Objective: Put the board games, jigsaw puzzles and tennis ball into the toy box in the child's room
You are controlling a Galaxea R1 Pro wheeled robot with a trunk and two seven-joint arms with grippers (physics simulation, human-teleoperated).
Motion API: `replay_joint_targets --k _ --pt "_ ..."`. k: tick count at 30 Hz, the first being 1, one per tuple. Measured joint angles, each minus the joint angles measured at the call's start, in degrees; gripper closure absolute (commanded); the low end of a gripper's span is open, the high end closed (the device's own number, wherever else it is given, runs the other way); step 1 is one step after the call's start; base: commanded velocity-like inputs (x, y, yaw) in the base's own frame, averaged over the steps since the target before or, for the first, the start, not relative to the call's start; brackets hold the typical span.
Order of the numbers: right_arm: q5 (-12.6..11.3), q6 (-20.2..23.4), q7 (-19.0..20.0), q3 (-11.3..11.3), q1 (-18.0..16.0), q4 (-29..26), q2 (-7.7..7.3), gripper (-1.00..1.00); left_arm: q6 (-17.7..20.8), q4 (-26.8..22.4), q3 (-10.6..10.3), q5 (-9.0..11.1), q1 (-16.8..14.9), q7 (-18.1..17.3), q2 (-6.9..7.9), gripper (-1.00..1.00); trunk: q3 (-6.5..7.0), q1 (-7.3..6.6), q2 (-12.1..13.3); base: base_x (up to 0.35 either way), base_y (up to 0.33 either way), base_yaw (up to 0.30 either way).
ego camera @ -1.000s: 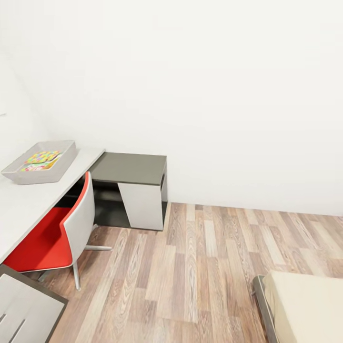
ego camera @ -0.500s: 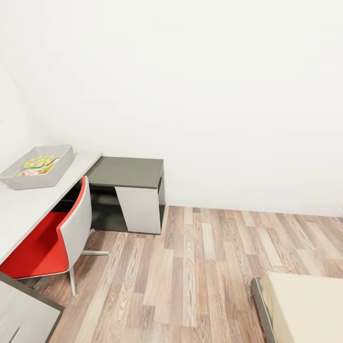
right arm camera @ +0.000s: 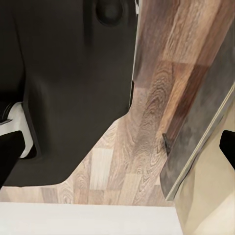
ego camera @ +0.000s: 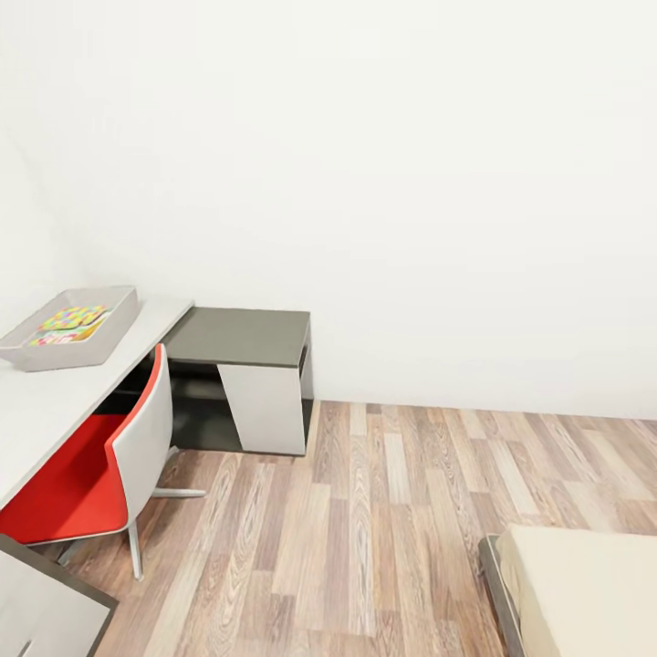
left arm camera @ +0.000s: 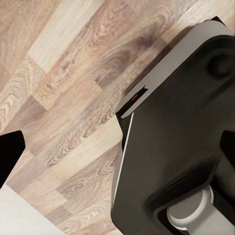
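Note:
The light grey toy box [ego camera: 111, 327] sits on the white table [ego camera: 55, 401] at the left of the head view. A jigsaw puzzle [ego camera: 69, 319] with a yellow, pink, blue and green pattern lies inside it. A beige corner of the bed [ego camera: 584, 593] shows at the lower right. The board games and the tennis ball are out of view. My left gripper [left arm camera: 117, 152] hangs open over the wood floor beside my black base. My right gripper [right arm camera: 117, 149] is open too, empty, over the floor near the bed's edge.
A lower dark grey-topped cabinet [ego camera: 242, 336] joins the table's far end. A red and white chair [ego camera: 109, 465] is tucked under the table. The white drawer unit [ego camera: 41, 607] shows at the bottom left. Wood floor [ego camera: 383, 520] stretches between table and bed.
The whole head picture has drifted slightly down and left, so the camera has moved. Nothing in the room has shifted.

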Motion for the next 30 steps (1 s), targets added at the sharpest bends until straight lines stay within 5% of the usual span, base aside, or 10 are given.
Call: replay_joint_targets --k 17,30 --pt "-0.04 -2.39 0.14 -0.06 0.21 0.07 -1.52 -1.00 0.01 0.01 -0.01 0.00 0.00 0.00 0.01 -1.00 0.71 0.00 0.01 0.000 0.000 -0.003" --pt "-0.19 -3.07 0.16 -0.05 0.26 0.08 -0.95 -1.00 -0.01 0.01 -0.01 0.00 0.01 0.00 0.00 -1.00 0.75 0.00 0.01 0.000 0.000 0.000"
